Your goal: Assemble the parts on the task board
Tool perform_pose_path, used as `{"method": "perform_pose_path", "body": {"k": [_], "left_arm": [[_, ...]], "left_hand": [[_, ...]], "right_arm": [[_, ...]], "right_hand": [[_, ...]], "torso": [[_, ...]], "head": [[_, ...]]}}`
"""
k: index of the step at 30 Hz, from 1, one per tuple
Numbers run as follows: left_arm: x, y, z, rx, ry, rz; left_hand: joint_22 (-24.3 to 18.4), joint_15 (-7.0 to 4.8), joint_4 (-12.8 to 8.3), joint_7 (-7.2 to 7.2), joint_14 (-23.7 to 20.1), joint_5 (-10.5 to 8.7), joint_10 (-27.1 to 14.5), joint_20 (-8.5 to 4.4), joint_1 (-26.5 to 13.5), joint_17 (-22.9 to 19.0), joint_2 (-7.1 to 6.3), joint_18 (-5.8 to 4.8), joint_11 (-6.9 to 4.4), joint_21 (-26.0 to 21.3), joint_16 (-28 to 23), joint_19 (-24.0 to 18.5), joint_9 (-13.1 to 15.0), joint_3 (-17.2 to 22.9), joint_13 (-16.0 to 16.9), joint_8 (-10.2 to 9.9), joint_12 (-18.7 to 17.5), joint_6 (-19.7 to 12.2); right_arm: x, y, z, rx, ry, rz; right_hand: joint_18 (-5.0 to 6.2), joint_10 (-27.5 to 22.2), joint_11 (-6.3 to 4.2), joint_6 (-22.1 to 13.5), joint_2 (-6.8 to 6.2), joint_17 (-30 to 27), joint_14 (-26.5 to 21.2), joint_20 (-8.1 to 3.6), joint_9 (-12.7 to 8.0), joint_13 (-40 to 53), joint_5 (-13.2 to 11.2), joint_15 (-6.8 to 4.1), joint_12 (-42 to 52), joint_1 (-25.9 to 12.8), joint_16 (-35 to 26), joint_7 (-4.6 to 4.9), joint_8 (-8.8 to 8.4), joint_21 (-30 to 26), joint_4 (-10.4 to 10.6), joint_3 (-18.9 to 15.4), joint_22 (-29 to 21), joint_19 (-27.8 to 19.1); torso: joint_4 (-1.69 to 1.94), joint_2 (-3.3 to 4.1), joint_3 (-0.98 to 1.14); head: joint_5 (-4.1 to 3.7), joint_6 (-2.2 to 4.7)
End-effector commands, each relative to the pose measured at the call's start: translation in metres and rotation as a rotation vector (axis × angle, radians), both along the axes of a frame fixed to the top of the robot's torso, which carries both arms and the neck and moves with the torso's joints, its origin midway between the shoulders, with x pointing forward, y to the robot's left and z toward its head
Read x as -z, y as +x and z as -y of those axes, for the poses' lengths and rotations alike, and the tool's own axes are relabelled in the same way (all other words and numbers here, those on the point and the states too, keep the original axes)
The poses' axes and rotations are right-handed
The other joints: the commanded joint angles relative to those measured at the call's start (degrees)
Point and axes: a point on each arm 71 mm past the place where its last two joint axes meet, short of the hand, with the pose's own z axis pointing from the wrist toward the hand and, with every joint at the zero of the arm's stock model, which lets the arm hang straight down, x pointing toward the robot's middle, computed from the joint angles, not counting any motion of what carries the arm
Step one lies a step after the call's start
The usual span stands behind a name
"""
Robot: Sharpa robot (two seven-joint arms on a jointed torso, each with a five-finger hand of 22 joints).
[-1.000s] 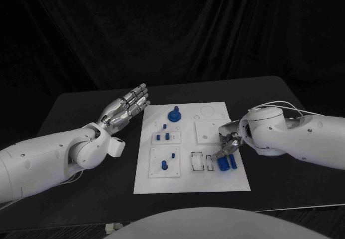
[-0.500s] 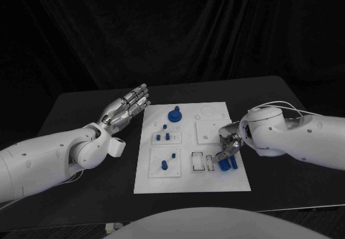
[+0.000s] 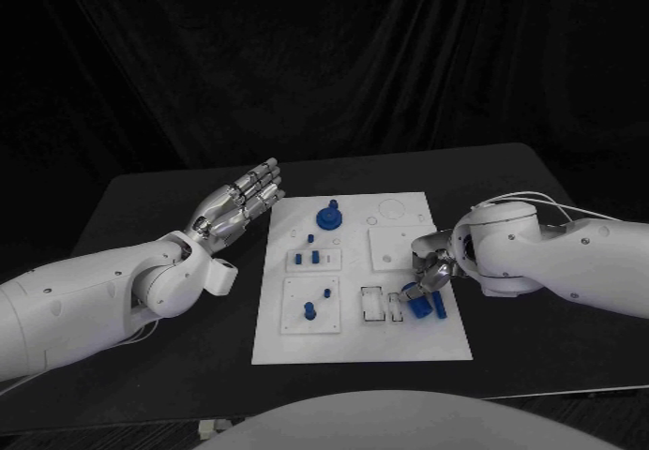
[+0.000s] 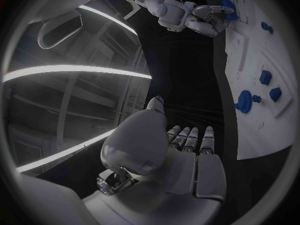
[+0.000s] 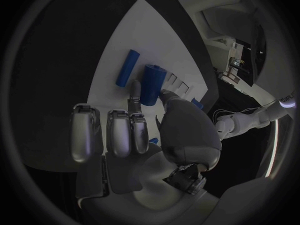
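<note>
A: Since a moment ago the right robot hand (image 3: pixel 430 277) has hardly moved, and the blue cylinder (image 5: pixel 152 84) is still at its fingertips; nothing else has shifted.

B: Largest first, then. The tabletop (image 3: pixel 135 202) is black, and the white task board (image 3: pixel 354 345) lies flat in its middle.

A: The left robot hand (image 3: pixel 239 203) hovers just beside the board's left edge, fingers straight and close together, holding nothing (it looks parked).

B: And the right one?

A: Its thumb and a fingertip touch the cylinder near the board's right edge, just beside the outlined rectangular slots (image 3: pixel 379 306). I judge it a light pinch, though the other fingers hang loose. A second blue cylinder (image 5: pixel 127 67) lies on the board just beyond it.

B: So which step is this?

A: Picking up, or dragging, that cylinder toward its slot, I'd say. Other blue parts, such as the round knob (image 3: pixel 329 217), already stand farther up the board.

B: Next move?

A: A firmer hold, then lining the cylinder up with a slot before lowering it.
</note>
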Motion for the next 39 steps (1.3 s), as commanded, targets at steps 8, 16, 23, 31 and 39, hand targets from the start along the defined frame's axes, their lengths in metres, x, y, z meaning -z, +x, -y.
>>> {"method": "perform_pose_path", "body": {"k": [8,16,23,31,39], "left_arm": [[0.0,-0.001,0.002,0.008,-0.014,-0.003],[0.001,-0.001,0.002,0.008,-0.012,-0.007],[0.002,-0.001,0.002,0.009,-0.011,-0.009],[0.002,-0.001,0.003,0.012,-0.012,-0.011],[0.002,-0.001,0.003,0.013,-0.01,-0.014]], "left_hand": [[0.09,0.56,-0.54,0.59,-0.02,1.48,-0.12,0.4,0.98,-0.05,-0.27,0.6,0.1,0.04,-0.21,0.16,0.07,0.53,0.08,0.19,0.2,-0.07],[0.09,0.57,-0.64,0.6,-0.02,1.86,-0.13,0.41,1.12,-0.05,-0.3,0.61,0.08,0.03,-0.21,0.16,0.06,0.63,0.07,0.18,0.16,-0.11],[0.09,0.57,-0.67,0.6,-0.02,2.0,-0.13,0.41,1.15,-0.05,-0.32,0.61,0.07,0.04,-0.21,0.17,0.06,0.65,0.08,0.18,0.17,-0.12],[0.09,0.57,-0.69,0.6,-0.02,2.12,-0.13,0.42,1.18,-0.05,-0.34,0.61,0.05,0.04,-0.21,0.17,0.06,0.68,0.07,0.18,0.16,-0.12],[0.1,0.58,-0.74,0.62,-0.02,2.34,-0.13,0.43,1.24,-0.05,-0.37,0.62,0.04,0.04,-0.21,0.17,0.05,0.72,0.07,0.17,0.16,-0.15]], "right_arm": [[0.0,-0.001,0.001,0.153,0.147,-0.036],[-0.003,-0.006,0.001,0.243,0.244,-0.052],[-0.004,-0.01,-0.004,0.301,0.314,-0.065],[0.002,-0.015,-0.012,0.334,0.354,-0.062],[0.008,-0.018,-0.019,0.345,0.372,-0.063]], "right_hand": [[0.83,6.06,-0.32,-1.79,0.63,1.29,3.54,-0.19,1.26,15.07,6.52,-0.25,0.15,1.5,-0.59,0.03,0.42,-0.66,-0.62,1.78,11.91,2.42],[1.04,6.06,-0.22,-2.33,1.03,0.7,3.42,-0.16,1.26,15.07,7.63,-0.2,0.15,1.52,-0.85,0.18,0.11,-1.59,-0.69,2.41,11.6,2.09],[1.11,6.06,-0.13,-2.65,1.04,0.41,3.37,-0.13,1.2,15.07,7.75,-0.15,0.15,1.45,-0.98,0.28,-0.09,-1.91,-0.7,2.53,11.49,1.97],[1.25,6.06,-0.02,-3.01,1.03,-0.11,3.25,-0.08,1.13,15.07,7.68,-0.07,0.15,1.39,-1.23,0.42,-0.29,-2.52,-0.72,2.65,11.29,1.73],[1.28,6.06,0.28,-3.94,0.96,-0.26,3.22,0.08,0.85,15.07,7.39,0.15,0.15,1.18,-1.33,0.78,-0.9,-2.77,-0.72,2.87,11.22,1.66]], "torso": [[-0.01,0.01,-0.01],[0.01,0.0,0.01],[-0.01,0.01,-0.02],[0.0,-0.05,-0.03],[0.02,0.03,-0.03]], "head": [[0.29,-0.01],[0.41,-0.01],[0.16,-0.01],[0.38,-0.01],[0.62,-0.01]]}}
